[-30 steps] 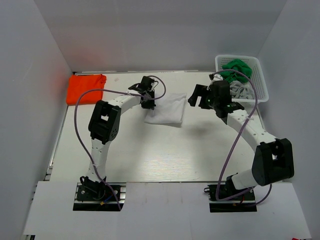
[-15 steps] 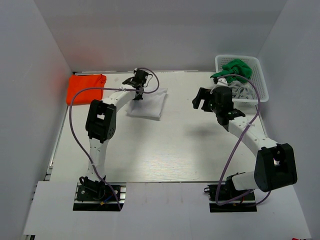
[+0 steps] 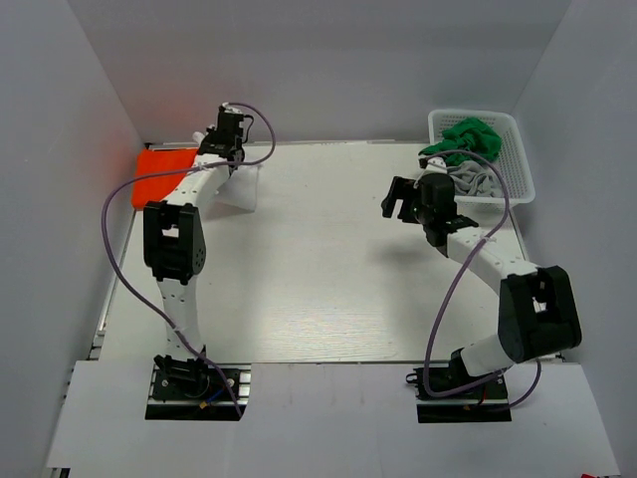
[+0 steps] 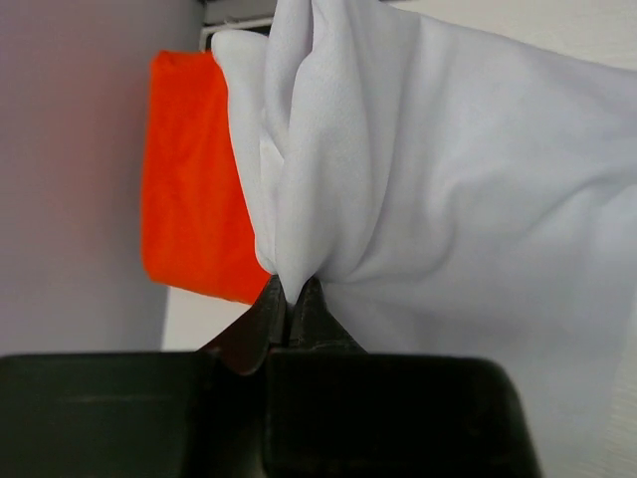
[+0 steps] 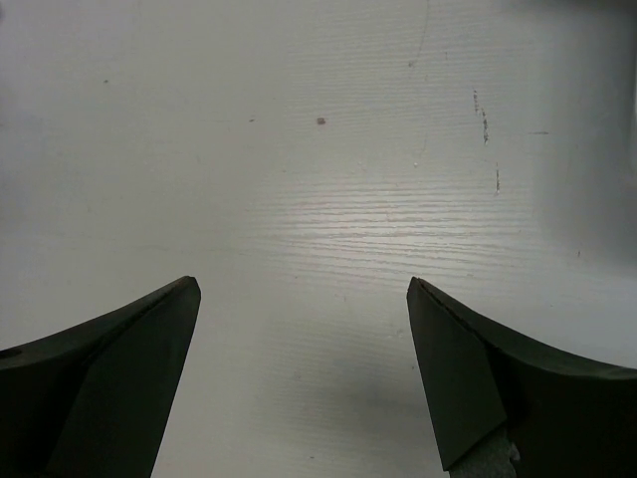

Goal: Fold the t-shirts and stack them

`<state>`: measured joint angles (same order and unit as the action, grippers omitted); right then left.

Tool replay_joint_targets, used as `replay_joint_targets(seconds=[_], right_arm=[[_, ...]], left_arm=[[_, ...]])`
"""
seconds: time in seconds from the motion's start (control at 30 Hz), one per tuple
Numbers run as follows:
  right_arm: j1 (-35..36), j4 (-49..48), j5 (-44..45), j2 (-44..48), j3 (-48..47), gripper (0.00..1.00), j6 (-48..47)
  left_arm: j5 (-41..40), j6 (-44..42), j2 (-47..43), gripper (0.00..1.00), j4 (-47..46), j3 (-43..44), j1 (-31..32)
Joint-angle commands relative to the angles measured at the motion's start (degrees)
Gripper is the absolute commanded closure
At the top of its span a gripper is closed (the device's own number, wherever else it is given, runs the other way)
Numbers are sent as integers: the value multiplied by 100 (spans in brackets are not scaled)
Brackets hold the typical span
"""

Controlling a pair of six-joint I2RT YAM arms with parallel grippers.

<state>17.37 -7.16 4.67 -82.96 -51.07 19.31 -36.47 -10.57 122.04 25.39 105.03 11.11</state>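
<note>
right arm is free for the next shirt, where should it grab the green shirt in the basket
Pinch a raised crumple near the middle of the green shirt, coming straight down: the basket walls block the sides, and the shirt lies bunched on top, so folds probably stand up for the jaws.

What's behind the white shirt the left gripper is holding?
The orange shirt lies behind the white shirt, beside the wall. In the wrist view only one side of it shows; the cloth pinched in the left gripper covers the rest.
</note>
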Motion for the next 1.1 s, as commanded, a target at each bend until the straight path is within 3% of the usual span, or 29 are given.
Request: replay_joint_targets(seconds=[0.0,0.27,0.63,1.07], right_arm=[[-14,-5,79,-264,-334,10,-164],[-31,-31,43,-396,-412,10,-155],[-14,-49,-308,-660,-764,10,-7],[-5,135,-335,-897,-1168,10,2]], left_arm=[[-168,-726,-391,100,-438,386,-144],[131,-1272,-391,100,-570,632,-496],[587,-1202,-585,100,-149,1229,-663],[597,-1079,-146,100,-358,1045,-1269]])
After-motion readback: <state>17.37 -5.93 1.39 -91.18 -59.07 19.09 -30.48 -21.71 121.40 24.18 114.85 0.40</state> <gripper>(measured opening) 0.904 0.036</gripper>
